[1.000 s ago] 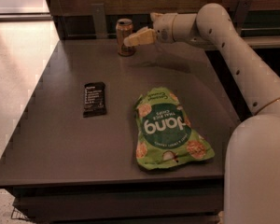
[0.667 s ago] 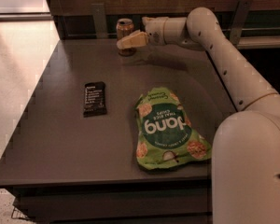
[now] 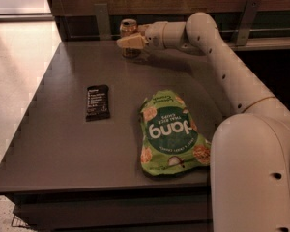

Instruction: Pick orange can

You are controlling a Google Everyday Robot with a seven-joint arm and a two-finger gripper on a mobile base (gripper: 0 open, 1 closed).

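The orange can (image 3: 128,26) stands upright at the far edge of the dark table (image 3: 58,149), near the back wall. Its silver top and parts of its golden body show. My gripper (image 3: 131,41) reaches in from the right at the end of the white arm (image 3: 217,52). It sits right at the can, covers the can's middle and is level with its body. Whether it holds the can does not show.
A green snack bag (image 3: 171,135) lies flat near the table's front right. A black snack bar (image 3: 97,101) lies left of centre. Metal brackets (image 3: 102,19) stand on the back wall behind the can. My arm's base (image 3: 253,178) fills the lower right.
My gripper has moved left along the back of the table, from just right of the can to over its middle. The can, bag and bar have stayed put.
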